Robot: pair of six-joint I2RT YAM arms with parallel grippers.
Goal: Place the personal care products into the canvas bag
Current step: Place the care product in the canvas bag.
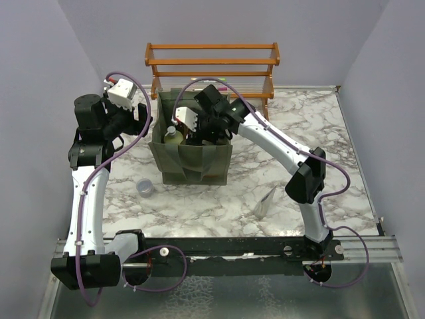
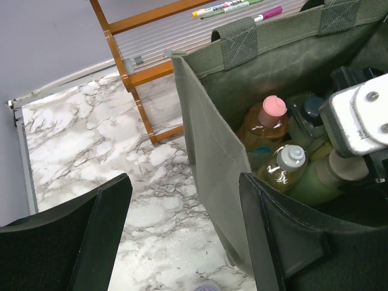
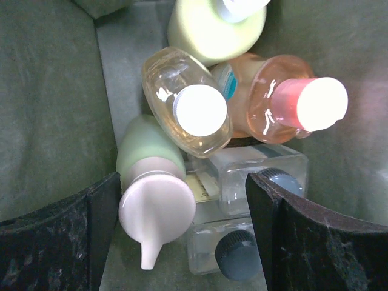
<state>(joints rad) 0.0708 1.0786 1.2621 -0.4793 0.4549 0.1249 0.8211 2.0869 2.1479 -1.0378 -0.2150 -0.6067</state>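
The olive canvas bag (image 1: 192,159) stands mid-table. My right gripper (image 1: 202,129) reaches down into it, open and empty (image 3: 182,242), over a green pump bottle (image 3: 148,160). Around it lie an amber bottle (image 3: 185,106), an orange bottle with a pink cap (image 3: 285,106), a pale green bottle (image 3: 215,27) and two clear bottles with black caps (image 3: 267,173). My left gripper (image 1: 147,123) is open (image 2: 185,242) and hangs just outside the bag's left wall (image 2: 212,139). A grey pouch (image 1: 267,201) lies on the table to the bag's right.
A lavender cup (image 1: 145,188) sits on the marble table left of the bag's front. The orange-brown wooden rack (image 1: 212,66) stands right behind the bag, with marker pens (image 2: 233,7) on its shelf. Grey walls close in both sides.
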